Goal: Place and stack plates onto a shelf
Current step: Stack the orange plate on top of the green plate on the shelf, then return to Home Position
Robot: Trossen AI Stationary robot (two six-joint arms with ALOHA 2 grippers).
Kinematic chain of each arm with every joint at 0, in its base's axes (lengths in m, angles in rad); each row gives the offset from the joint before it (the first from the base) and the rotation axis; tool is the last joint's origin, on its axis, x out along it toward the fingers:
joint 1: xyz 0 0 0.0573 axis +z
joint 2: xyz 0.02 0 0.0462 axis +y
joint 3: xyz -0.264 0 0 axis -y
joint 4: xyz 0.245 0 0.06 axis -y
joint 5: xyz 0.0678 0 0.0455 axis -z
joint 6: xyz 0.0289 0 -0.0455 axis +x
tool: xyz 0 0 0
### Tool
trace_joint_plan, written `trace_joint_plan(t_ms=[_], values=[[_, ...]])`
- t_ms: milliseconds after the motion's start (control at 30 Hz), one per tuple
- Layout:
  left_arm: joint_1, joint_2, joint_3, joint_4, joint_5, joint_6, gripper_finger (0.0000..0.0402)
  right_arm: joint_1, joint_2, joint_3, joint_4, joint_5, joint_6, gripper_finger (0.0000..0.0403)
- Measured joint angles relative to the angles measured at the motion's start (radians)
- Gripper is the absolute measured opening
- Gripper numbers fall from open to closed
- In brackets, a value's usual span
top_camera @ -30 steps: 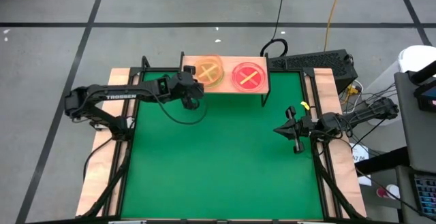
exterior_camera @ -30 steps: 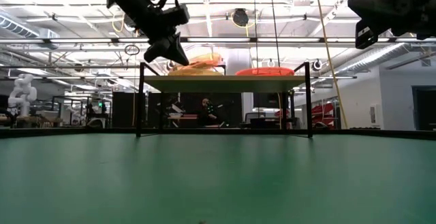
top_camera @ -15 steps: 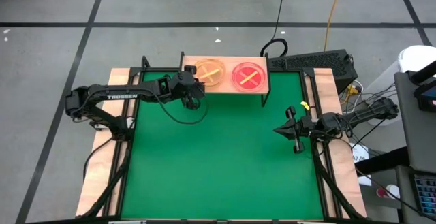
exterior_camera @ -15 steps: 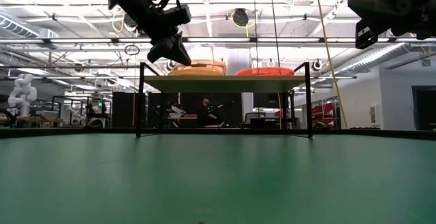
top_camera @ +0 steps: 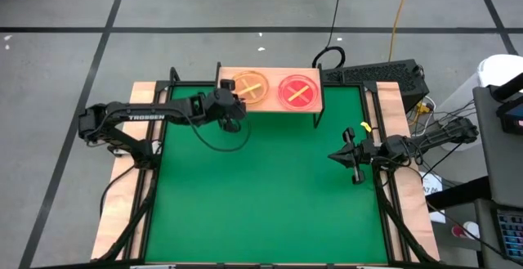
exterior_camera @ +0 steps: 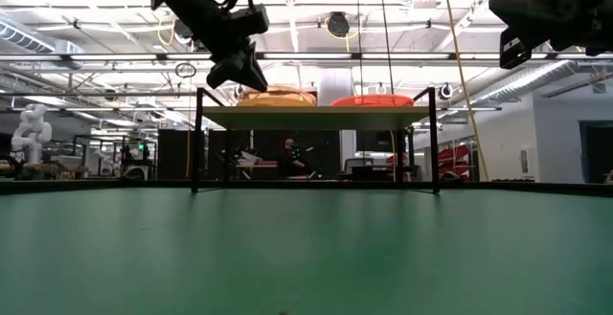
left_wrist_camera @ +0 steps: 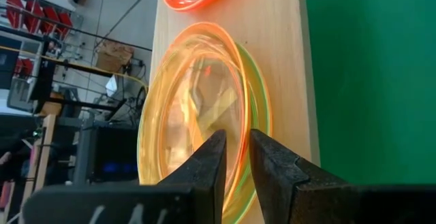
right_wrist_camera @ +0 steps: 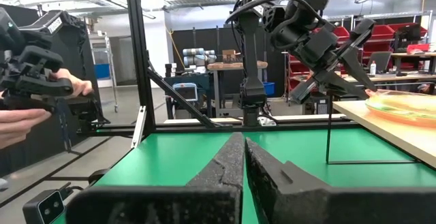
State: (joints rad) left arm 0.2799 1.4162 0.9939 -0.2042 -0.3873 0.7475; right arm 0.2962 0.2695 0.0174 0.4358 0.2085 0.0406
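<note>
Settled flat since earlier, amber stack [top_camera: 250, 87], left gripper [top_camera: 234, 118] parted, empty, lower plates hidden.

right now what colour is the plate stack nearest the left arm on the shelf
Amber-orange stack, with a green rim peeking out underneath; left wrist view shows it best.

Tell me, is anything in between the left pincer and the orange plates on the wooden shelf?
Nothing visible. The left pincer sits right at the edge of the stack of translucent amber round plates on the small light-wood shelf, its fingers either side of the stack's rim.
</note>
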Motion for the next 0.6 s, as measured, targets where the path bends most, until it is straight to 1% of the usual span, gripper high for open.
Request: trace_joint_plan(t_ms=[267, 433, 600], values=[[-0.021, -0.002, 0.0, 0.0, -0.018, -0.015, 0.0072, 0.0, 0.0, 0.0, 0.0, 0.0, 0.0, 0.0], [-0.048, -0.01, 0.0, -0.003, -0.016, -0.06, 0.0072, 0.0, 0.0, 0.0, 0.0, 0.0, 0.0, 0.0], [-0.056, -0.045, 0.001, -0.003, 0.011, -0.101, 0.0072, 0.0, 0.0, 0.0, 0.0, 0.0, 0.0, 0.0]])
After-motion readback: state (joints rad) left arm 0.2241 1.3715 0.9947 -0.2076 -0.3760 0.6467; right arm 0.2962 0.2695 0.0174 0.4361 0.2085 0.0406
